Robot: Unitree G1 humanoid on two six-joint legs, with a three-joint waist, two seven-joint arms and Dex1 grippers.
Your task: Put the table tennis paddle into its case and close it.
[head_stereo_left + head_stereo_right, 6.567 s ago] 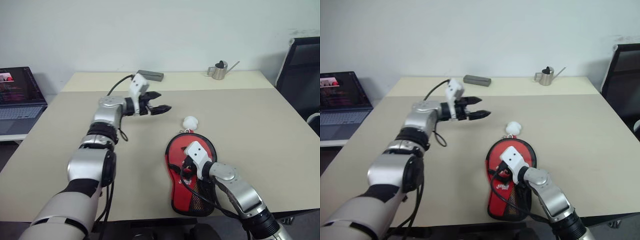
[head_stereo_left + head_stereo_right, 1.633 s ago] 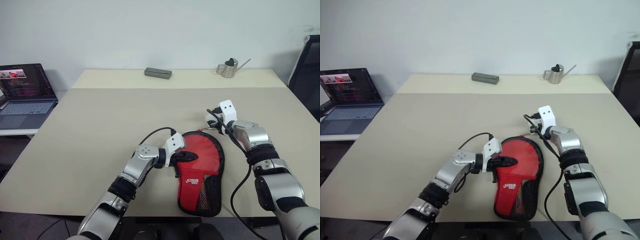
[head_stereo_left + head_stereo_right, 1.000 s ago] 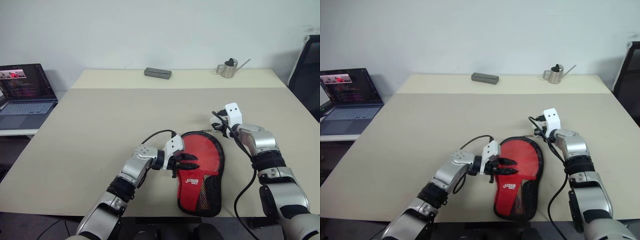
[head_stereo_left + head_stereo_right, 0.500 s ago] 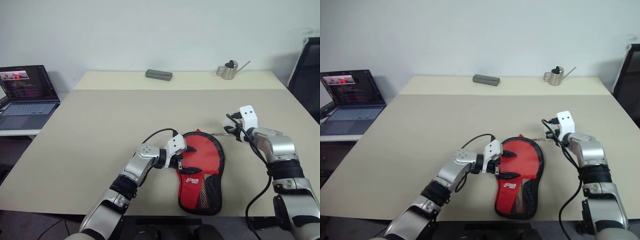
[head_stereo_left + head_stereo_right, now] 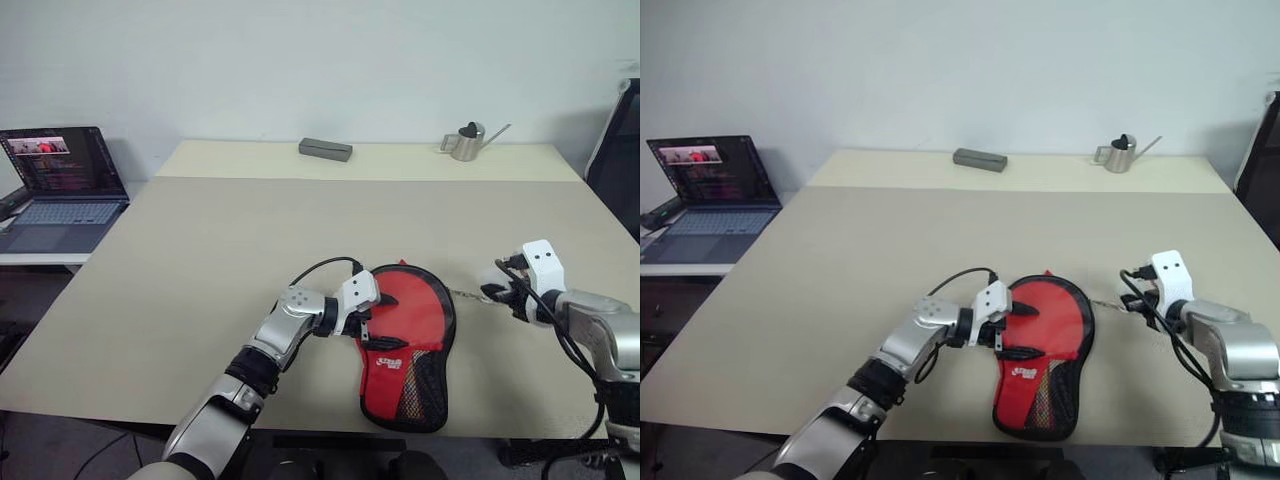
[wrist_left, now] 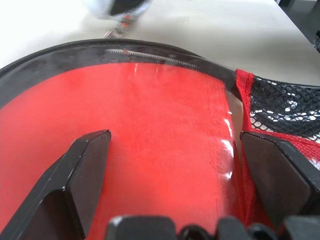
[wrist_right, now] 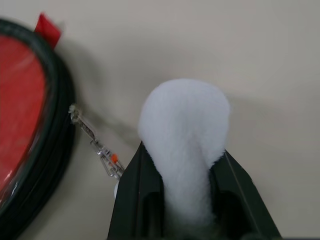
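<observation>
Plain white wall backs a beige worktop (image 5: 200,260), with a laptop (image 5: 55,185) on a separate surface at far left, and a grey box (image 5: 325,149) and a small metal watering can (image 5: 466,142) along the top. The case (image 5: 405,345) lies at lower centre, long axis running up and down the frame, round end uppermost. The left gripper (image 5: 372,322), spread wide, hovers at its left edge and is nearer. The right gripper (image 5: 500,296), clamped on a white fluffy pull (image 7: 185,135), sits right of the case with the chain (image 7: 95,145) stretched between. The paddle is not discernible, presumably inside.

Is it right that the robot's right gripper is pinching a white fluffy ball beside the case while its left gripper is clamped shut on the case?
Not quite. The left gripper is open over the case, as the left wrist view shows. The right gripper does pinch the white fluffy ball.
</observation>
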